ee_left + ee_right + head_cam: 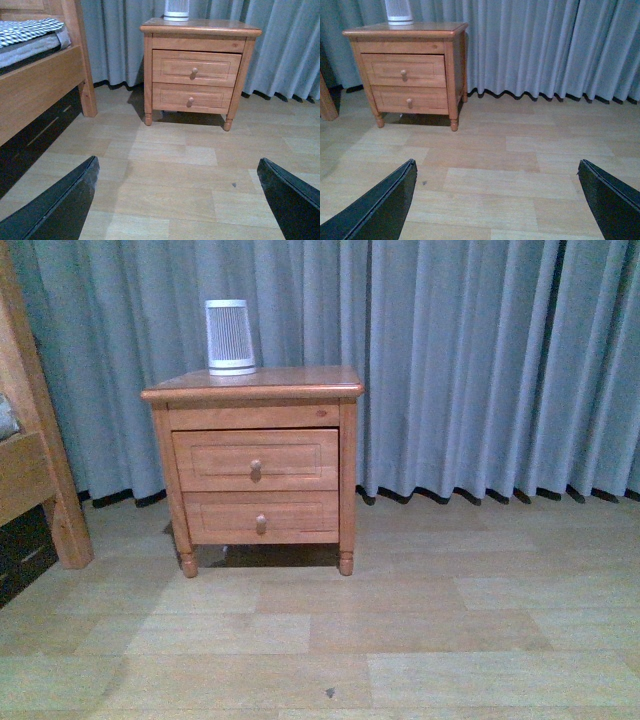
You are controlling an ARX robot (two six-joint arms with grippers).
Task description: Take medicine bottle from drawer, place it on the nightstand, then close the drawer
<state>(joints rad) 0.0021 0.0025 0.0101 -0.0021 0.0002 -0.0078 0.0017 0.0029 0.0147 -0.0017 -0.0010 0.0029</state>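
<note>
Front view shows the drawer (pixel 255 460) shut, contents hidden; left pincer (pixel 176 160) and right pincer (pixel 496 161) gape wide, empty.

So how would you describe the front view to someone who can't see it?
A small reddish-brown wooden nightstand stands on a pale wood floor before grey-blue curtains, its upper drawer and lower drawer both shut. A white ribbed device sits on its top; a wooden bed frame shows at the left edge.
</note>
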